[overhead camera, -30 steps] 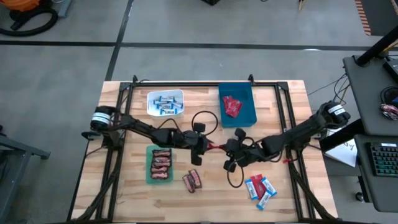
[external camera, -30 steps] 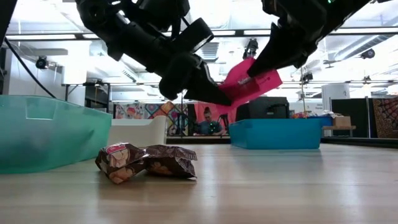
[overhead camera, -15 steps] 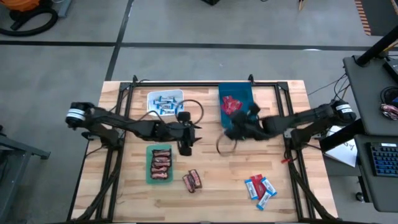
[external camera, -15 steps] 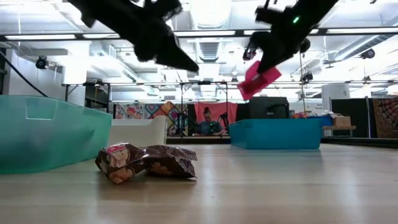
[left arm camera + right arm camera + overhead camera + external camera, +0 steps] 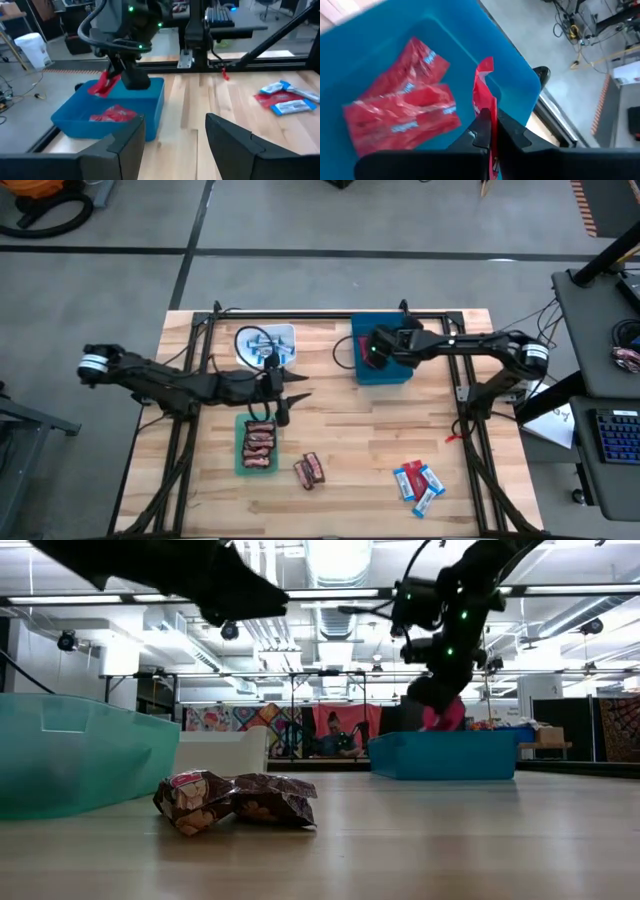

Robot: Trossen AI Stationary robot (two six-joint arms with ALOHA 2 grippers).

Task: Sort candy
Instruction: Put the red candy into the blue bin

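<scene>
**Right pincer holds a red packet over the blue bin**

The right pincer [image 5: 372, 352] hangs above the blue bin [image 5: 398, 370] in the upper middle of the overhead frame, clamped tight on a red packet [image 5: 485, 102] that stands on edge between its fingers. Its wrist view shows two more red packets [image 5: 402, 115] lying flat on the bin floor just below; the overhead view hides these under the arm.

The left pincer [image 5: 283, 392] sits left of centre, above the green bin [image 5: 240, 465], its fingers [image 5: 127, 142] spread wide with nothing between them.

Dark brown bars [image 5: 260, 444] fill the green bin, and two more brown bars [image 5: 309, 469] lie on the counter [image 5: 350, 490] just to its lower right; the table-level view shows these crumpled and touching. Blue-and-white bars [image 5: 419, 482] lie in a loose group at the lower right, and others [image 5: 262, 348] sit in the white bin [image 5: 243, 358] at the upper left.
</scene>
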